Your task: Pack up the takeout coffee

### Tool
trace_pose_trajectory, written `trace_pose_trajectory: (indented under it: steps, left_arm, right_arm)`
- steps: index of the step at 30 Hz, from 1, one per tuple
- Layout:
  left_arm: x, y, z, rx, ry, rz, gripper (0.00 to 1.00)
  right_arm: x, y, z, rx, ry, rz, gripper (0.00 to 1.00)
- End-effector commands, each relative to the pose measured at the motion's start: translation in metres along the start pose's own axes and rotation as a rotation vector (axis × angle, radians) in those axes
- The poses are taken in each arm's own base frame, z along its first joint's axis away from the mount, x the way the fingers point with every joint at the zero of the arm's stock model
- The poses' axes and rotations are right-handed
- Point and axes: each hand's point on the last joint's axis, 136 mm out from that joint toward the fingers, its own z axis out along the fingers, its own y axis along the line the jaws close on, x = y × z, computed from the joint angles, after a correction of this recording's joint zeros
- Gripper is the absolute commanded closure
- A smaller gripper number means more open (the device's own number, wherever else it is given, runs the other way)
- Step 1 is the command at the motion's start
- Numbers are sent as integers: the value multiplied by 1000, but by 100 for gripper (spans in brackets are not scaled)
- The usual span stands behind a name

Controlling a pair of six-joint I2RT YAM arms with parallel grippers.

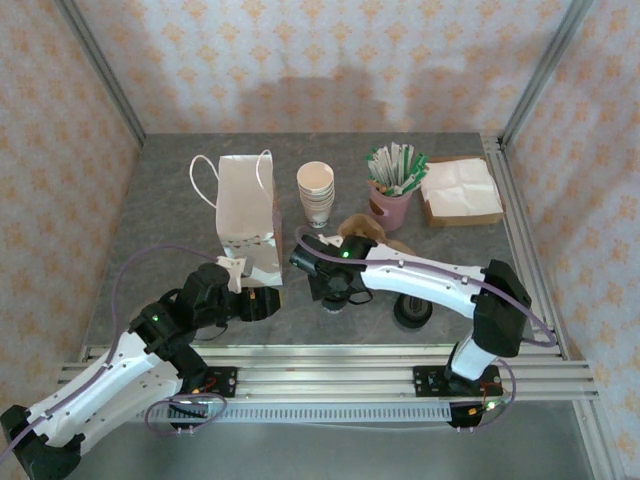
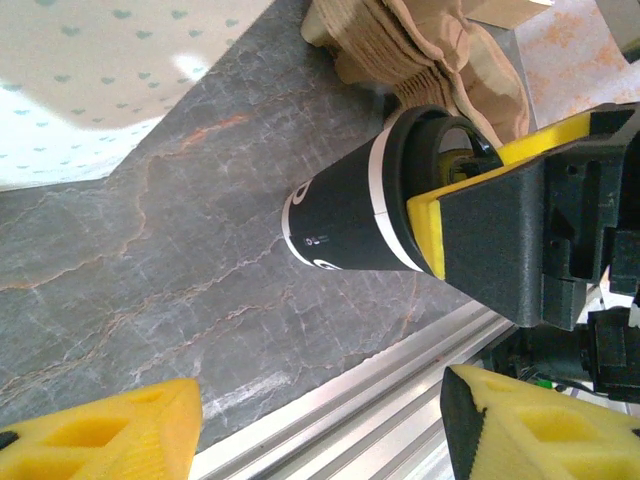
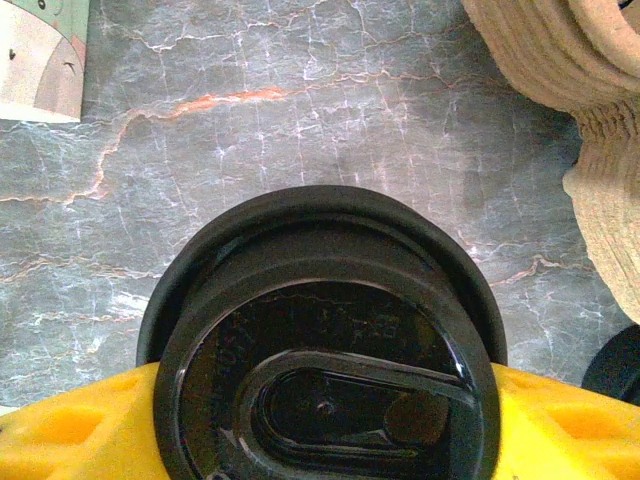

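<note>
Marble table (image 1: 160, 200), cup (image 2: 345, 225) upright, clasped at the lid (image 3: 320, 400) by right gripper (image 1: 335, 290) (left gripper (image 2: 315, 438) wide, empty), bag (image 1: 247, 215) just left.

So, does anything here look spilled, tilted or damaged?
Nothing stands out. The cup is upright in the right claw, with its lid seated flat. No liquid shows on the table around it. The cup stack behind it also stands straight.
</note>
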Motion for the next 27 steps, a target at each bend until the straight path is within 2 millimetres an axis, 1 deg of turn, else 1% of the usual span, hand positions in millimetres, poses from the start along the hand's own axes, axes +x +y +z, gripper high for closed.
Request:
trace_pose_trajectory:
  steps: [1, 5, 9, 13, 17, 21, 27]
  left_arm:
    - [-3, 0, 5, 3, -22, -1, 35]
    - [-4, -1, 5, -4, -21, 5, 35]
    - [-4, -3, 6, -5, -19, 10, 35]
    - [-4, -4, 5, -6, -19, 15, 35]
    - [-4, -4, 4, -13, -21, 16, 35]
    - [-4, -4, 5, -15, -20, 18, 35]
    - [-5, -5, 5, -20, -19, 21, 34]
  right_arm:
    - [78, -26, 46, 153, 337, -83, 31]
    - [66, -11, 35, 62, 275, -38, 31]
    - [50, -4, 24, 28, 210, -10, 30]
    - [37, -3, 17, 31, 149, 5, 27]
    - [22, -2, 9, 34, 87, 23, 27]
    - [6, 4, -2, 5, 24, 28, 27]
    - [-4, 6, -11, -1, -9, 26, 24]
